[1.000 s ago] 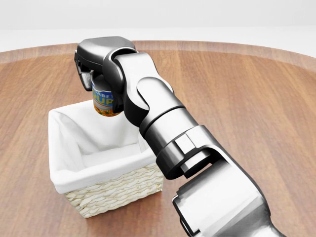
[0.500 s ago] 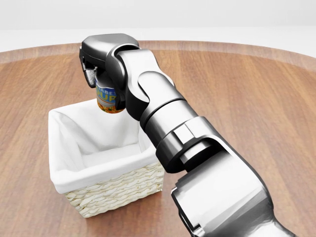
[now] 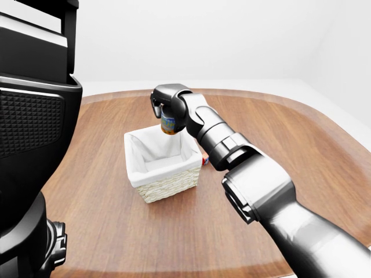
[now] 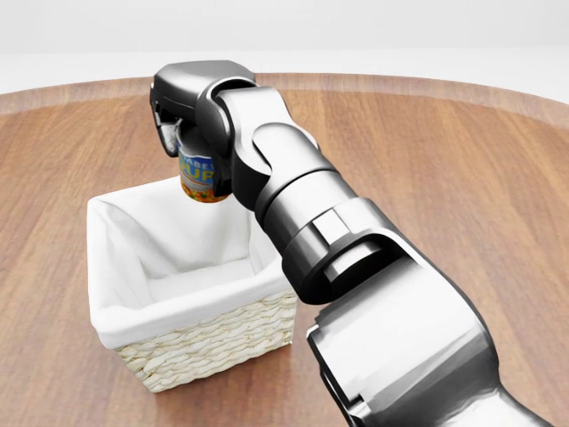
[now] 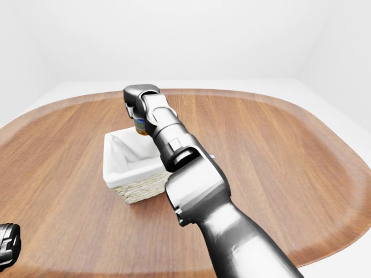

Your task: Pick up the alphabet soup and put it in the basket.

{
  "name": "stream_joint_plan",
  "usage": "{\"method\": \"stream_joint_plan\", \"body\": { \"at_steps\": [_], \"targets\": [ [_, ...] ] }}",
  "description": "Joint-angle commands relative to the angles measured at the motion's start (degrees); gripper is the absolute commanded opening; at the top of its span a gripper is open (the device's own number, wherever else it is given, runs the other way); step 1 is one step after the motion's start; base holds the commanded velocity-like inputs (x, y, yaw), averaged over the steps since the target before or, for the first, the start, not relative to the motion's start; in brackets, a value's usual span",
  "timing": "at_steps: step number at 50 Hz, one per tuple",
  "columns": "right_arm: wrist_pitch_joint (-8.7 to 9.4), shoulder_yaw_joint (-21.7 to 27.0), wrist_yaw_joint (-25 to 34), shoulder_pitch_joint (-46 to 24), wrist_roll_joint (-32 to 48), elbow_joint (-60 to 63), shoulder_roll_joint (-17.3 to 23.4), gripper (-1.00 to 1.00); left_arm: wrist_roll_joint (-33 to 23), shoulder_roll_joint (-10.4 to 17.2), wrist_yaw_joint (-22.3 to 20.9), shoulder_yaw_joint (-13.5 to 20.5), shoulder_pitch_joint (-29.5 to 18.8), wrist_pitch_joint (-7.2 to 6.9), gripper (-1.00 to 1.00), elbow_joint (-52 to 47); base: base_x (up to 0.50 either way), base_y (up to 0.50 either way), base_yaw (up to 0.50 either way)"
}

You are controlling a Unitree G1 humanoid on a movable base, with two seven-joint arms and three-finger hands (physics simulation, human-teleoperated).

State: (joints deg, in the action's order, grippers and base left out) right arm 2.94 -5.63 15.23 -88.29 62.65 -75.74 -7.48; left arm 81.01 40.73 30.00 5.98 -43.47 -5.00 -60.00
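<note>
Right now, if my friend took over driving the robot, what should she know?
Right hand: shut on the alphabet soup, holding it in the air over the top edge of the basket as the head view shows it.
Left hand: not clearly in view; only dark parts of the robot show at the left of the left-eye view.
Done: can picked up and carried to the basket.
Left: probably bring it over the white lining, lower it, open the fingers.

One soup can (image 4: 197, 177), one basket (image 4: 191, 342) (white-lined wicker), one wooden table (image 4: 462, 178).
</note>
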Motion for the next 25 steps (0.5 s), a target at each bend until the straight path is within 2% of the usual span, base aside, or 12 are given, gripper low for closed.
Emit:
{"method": "stream_joint_plan", "body": {
  "at_steps": [1,5,6,7,8,9,17,22,25],
  "targets": [
    [-0.48,1.28,-1.42,-2.01,0.38,-0.64,-0.36,-0.95,-1.96,-0.19,0.0,-0.83,0.55,0.0,1.0,0.0,0.0,0.0,0.0],
    [-1.0,1.43,-1.13,-3.07,0.46,-0.95,-0.92,-0.95,-2.45,0.2,0.0,-1.03,0.87,0.0,1.0,0.0,0.0,0.0,0.0],
    [-1.6,1.79,-1.48,-3.17,0.09,-0.95,-1.03,-0.95,-2.2,0.31,0.0,-0.93,0.82,0.0,1.0,0.0,0.0,0.0,0.0],
    [-1.08,1.87,-1.41,-3.5,0.05,-1.03,-1.26,-0.95,-2.31,0.35,0.0,-1.05,0.85,0.0,1.0,0.0,0.0,0.0,0.0],
    [-1.77,1.73,-1.45,-3.54,0.16,-1.04,-1.36,-0.94,-2.54,0.37,0.0,-1.23,0.92,0.0,1.0,0.0,0.0,0.0,0.0],
    [-1.37,1.83,-1.4,-3.83,0.08,-1.03,-1.7,-0.94,-2.58,0.36,0.0,-1.36,0.9,0.0,1.0,0.0,0.0,0.0,0.0],
    [-1.55,1.91,-0.75,-4.99,0.16,-1.24,-2.79,-0.94,-1.2,0.54,0.0,-1.54,0.64,0.0,1.0,0.0,0.0,0.0,0.0],
    [-3.16,1.65,-0.89,-3.62,0.72,-1.55,-3.99,-0.95,-5.51,-0.99,0.0,-1.85,2.18,0.0,1.0,0.0,0.0,0.0,0.0],
    [-2.73,1.7,-1.19,-3.11,0.97,-1.72,-5.13,-0.94,-3.18,0.47,0.0,-1.15,1.96,0.0,1.0,0.0,0.0,0.0,0.0]
  ]
}}
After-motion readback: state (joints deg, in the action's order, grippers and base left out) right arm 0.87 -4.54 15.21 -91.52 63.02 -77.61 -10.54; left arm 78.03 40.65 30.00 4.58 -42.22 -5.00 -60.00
